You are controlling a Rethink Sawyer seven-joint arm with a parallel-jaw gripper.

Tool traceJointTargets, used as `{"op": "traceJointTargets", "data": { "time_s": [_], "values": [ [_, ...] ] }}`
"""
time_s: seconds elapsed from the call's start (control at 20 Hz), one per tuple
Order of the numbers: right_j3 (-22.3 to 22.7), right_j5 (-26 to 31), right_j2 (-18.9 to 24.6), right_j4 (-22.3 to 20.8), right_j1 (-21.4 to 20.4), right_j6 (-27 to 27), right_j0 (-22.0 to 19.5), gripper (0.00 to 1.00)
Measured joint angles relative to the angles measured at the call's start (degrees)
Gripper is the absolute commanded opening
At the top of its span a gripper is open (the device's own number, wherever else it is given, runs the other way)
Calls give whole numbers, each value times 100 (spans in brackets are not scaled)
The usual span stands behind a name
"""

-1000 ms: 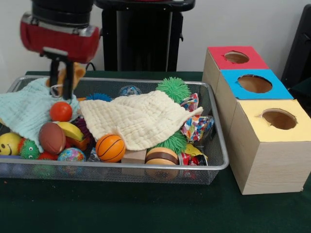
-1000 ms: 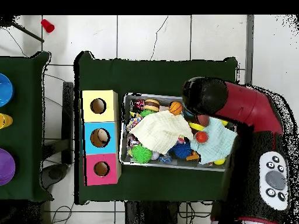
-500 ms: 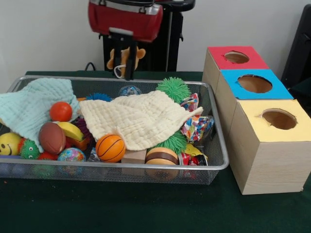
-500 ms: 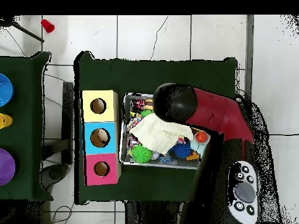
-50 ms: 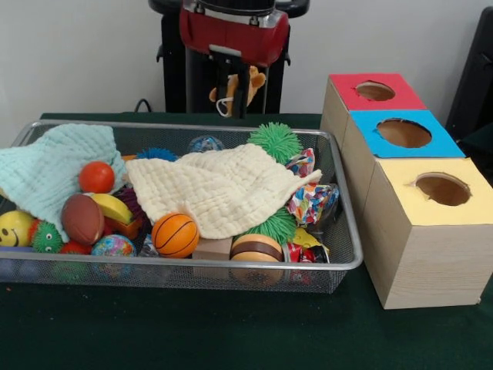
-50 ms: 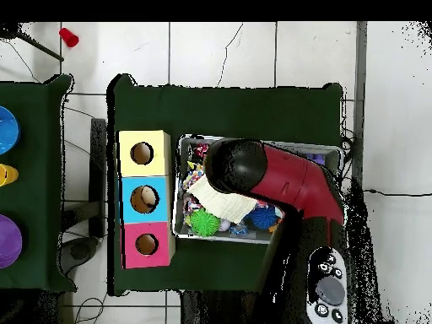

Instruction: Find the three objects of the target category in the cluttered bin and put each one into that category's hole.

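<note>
- Jaws clamped on small orange-brown plush toy, held high above wire-mesh bin.
- I judge carry step; next I line it over the matching hole.

Looks like a robotics lab: tiled floor, green-clothed table, wire toy bin, color-topped sorting boxes.
</note>
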Motion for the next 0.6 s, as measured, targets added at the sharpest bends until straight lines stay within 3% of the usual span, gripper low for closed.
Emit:
{"op": "traceJointTargets", "data": {
  "time_s": [0.25,0.6],
  "values": [
    [306,0,-218,248,38,439,216,0],
    [780,-1,-768,627,75,1534,897,0]
  ]
}}
